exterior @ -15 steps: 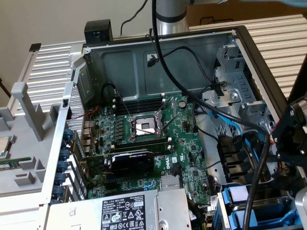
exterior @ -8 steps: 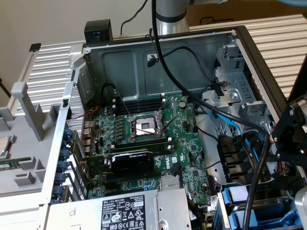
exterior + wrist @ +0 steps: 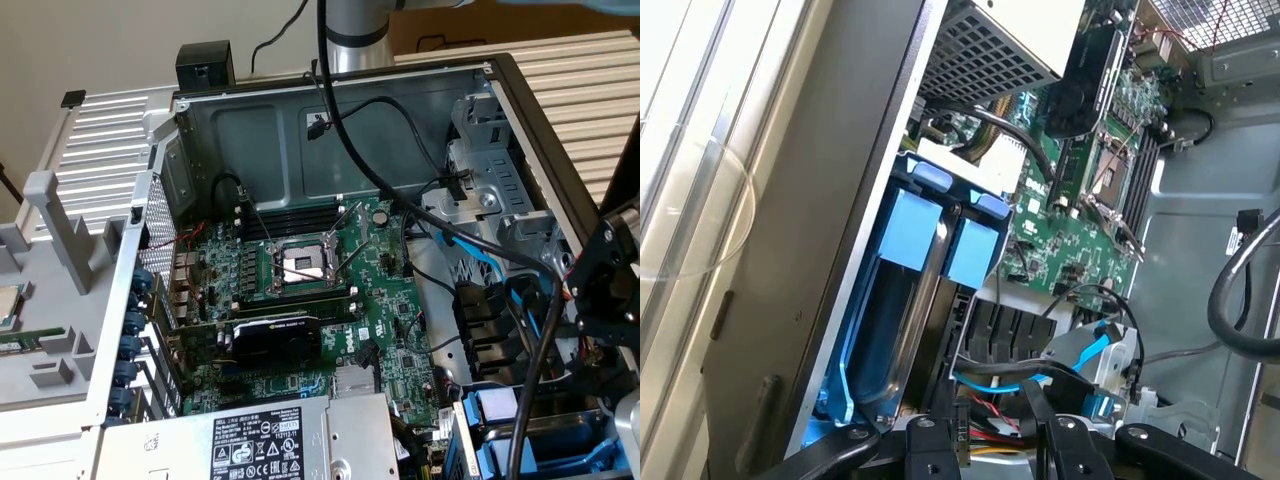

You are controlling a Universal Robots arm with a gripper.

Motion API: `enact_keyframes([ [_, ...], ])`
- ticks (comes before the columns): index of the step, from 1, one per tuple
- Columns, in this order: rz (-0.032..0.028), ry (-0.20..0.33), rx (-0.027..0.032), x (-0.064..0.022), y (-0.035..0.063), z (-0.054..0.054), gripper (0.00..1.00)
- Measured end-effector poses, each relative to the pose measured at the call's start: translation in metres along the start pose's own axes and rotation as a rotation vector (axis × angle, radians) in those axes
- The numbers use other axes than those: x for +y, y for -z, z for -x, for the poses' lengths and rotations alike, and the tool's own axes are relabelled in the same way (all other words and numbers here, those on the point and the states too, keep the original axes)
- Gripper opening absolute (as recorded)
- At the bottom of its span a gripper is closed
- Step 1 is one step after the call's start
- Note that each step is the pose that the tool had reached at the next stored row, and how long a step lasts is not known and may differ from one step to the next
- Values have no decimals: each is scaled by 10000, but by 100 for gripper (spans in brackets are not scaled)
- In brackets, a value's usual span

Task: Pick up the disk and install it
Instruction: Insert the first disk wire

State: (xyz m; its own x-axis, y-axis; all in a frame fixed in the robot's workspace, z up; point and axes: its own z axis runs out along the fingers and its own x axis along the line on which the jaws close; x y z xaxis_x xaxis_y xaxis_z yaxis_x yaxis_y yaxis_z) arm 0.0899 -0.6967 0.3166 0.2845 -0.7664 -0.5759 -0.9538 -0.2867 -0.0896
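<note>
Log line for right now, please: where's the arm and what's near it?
position: gripper near two blue carriers | carriers: side by side inside open case | load: cannot tell

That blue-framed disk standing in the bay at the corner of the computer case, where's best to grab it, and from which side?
Probably the light blue tab at the exposed end of the disk, pinched across its faces. Come in through the open side of the case, along the bay: the disk stands on edge, its body sunk between the bay walls, leaving that end free.
</note>
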Motion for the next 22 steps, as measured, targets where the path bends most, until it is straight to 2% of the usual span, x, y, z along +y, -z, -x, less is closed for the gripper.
enact_keyframes([
  [13,1,0,3,18,-19,34,38],
  [15,1,0,3,18,-20,35,36],
  [16,2,0,5,19,-19,37,29],
  [22,2,-1,4,20,-20,37,29],
])
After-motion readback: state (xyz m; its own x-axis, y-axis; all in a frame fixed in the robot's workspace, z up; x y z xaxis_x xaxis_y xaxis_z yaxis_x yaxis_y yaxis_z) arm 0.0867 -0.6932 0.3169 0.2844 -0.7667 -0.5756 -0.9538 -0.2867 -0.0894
